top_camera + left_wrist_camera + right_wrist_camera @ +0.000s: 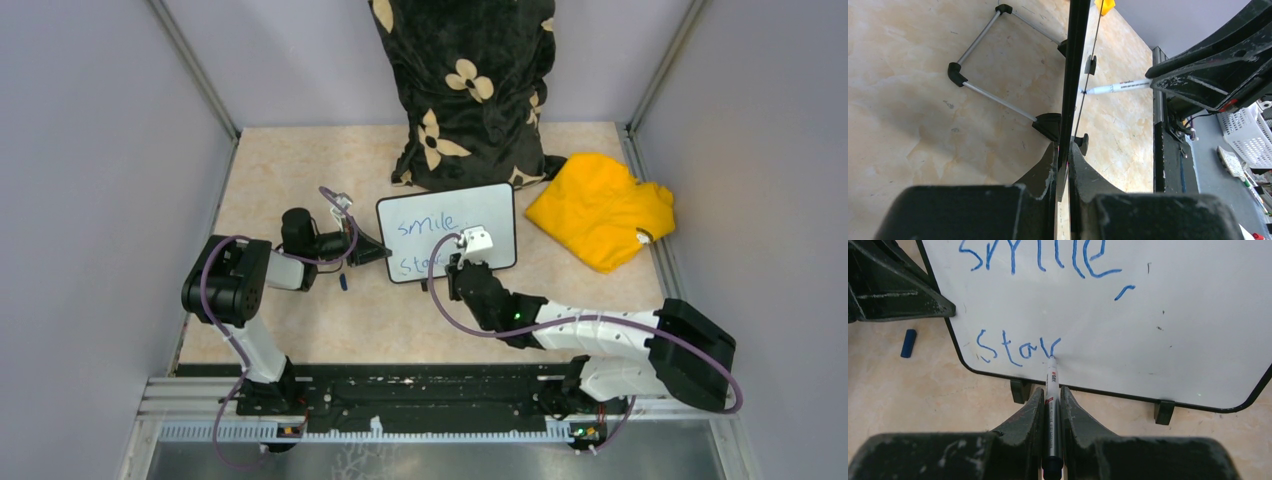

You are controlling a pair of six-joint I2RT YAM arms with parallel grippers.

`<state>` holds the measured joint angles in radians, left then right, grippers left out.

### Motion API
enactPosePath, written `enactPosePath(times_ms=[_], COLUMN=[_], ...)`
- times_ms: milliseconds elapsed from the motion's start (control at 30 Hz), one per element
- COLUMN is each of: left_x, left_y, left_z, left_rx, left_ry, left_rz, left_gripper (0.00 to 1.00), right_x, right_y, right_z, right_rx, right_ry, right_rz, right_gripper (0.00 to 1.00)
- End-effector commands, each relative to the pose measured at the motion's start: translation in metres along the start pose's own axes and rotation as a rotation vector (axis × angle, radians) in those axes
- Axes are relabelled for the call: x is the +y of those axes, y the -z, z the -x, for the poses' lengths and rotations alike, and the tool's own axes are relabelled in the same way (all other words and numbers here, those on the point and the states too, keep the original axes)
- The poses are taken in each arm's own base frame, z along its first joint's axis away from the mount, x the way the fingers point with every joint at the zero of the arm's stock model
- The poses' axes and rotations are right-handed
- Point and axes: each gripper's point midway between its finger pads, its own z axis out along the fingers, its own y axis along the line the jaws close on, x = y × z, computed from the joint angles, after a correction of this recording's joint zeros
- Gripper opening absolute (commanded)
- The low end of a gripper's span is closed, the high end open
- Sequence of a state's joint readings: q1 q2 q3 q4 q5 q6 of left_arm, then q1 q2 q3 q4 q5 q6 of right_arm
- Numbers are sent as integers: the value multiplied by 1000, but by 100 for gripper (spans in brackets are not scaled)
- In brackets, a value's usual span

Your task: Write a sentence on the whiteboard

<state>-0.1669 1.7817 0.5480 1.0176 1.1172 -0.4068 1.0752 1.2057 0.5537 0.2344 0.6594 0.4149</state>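
Note:
The whiteboard (492, 208) stands tilted mid-table, and my left gripper (374, 250) is shut on its left edge. From the left wrist the whiteboard (1076, 60) is seen edge-on, pinched between the jaws of the left gripper (1063, 150). The sentence (1040, 257) is in blue: "smile," above and "star" (1015, 347) below. My right gripper (1051, 391) is shut on a white marker (1052, 390). The marker's tip touches the board at the end of "star". The same marker (1118, 87) shows in the left wrist view.
A small blue marker cap (343, 283) lies on the table left of the board. A yellow cloth (600, 208) sits at the right and a black floral cushion (465, 90) stands behind the board. The board's wire stand (993, 97) rests on the table behind it.

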Motion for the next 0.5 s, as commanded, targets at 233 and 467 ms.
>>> enactPosePath(times_ms=[233,467], left_x=[3,3], left_y=[-3,-3], left_z=[-11,-11], left_rx=[31,31], left_ry=[46,45], left_rz=[2,2], left_gripper=[0,0], right_x=[2,18], right_y=[0,-7], right_z=[-17,-17], right_rx=[46,55], right_ry=[-20,-25], right_rz=[32,72], right_gripper=[0,0])
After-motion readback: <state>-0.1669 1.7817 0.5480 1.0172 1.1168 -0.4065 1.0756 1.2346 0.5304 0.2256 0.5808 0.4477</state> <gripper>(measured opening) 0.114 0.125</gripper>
